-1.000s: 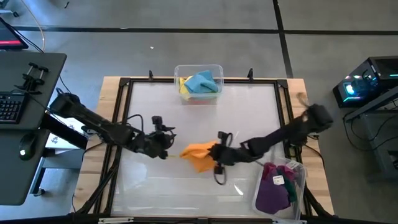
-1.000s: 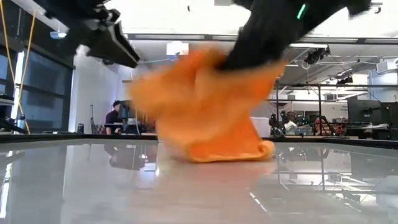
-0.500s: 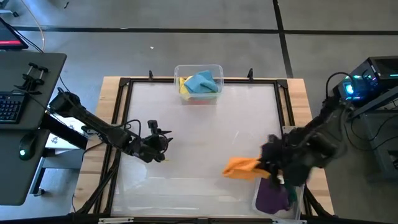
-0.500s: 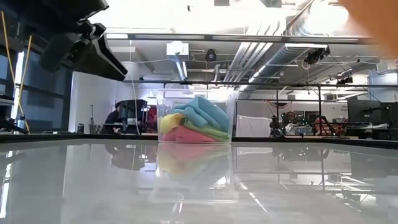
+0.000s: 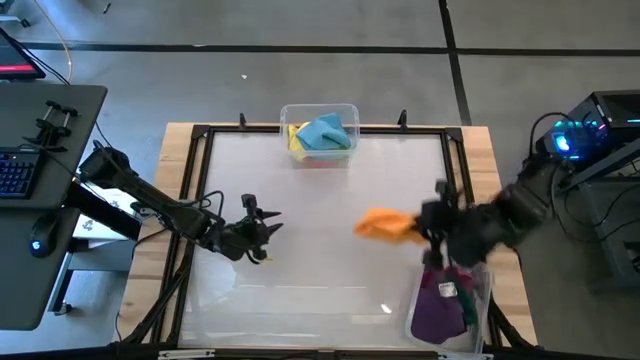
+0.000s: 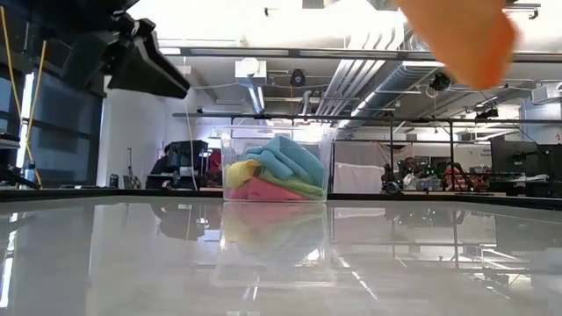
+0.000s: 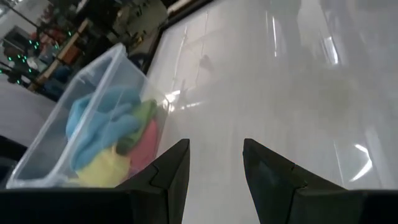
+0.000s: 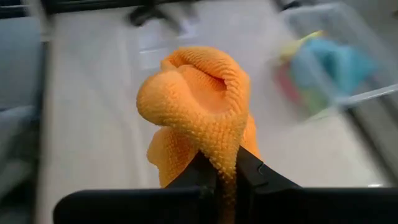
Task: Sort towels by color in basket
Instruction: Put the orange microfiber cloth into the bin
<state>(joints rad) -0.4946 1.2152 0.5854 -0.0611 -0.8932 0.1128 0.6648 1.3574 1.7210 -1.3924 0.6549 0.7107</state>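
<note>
My right gripper [image 5: 414, 226] is shut on the orange towel [image 5: 383, 222], carried in the air above the table's right half, beside the near-right basket [image 5: 482, 296] of purple and magenta towels [image 5: 440, 305]. In the low view the orange towel [image 6: 463, 35] shows high up. My left gripper [image 5: 268, 230] hovers open over the table's left half, holding nothing. The far basket [image 5: 345, 112] holds teal [image 5: 324, 131], yellow and pink towels. My right gripper [image 8: 227, 177] pinches the orange towel between its two fingers at a bunched fold [image 8: 222, 155]; several layers crumple together there. The towel is lifted clear of the table and bulges out past the fingertips in a rounded lump [image 8: 196, 93].
A black frame [image 5: 205, 160] borders the glossy white table. The clear far basket [image 6: 277, 171] stands at the middle of the far edge and shows in the left wrist view [image 7: 37, 158]. A desk with a keyboard [image 5: 15, 172] is at left, a computer [image 5: 580, 135] at right.
My right gripper lifted the orange towel off the table's middle and swung it toward the right edge, over the near-right basket's side, then toward the far edge. The towel went from lying partly on the table to hanging clear. My left gripper stayed roughly in place.
</note>
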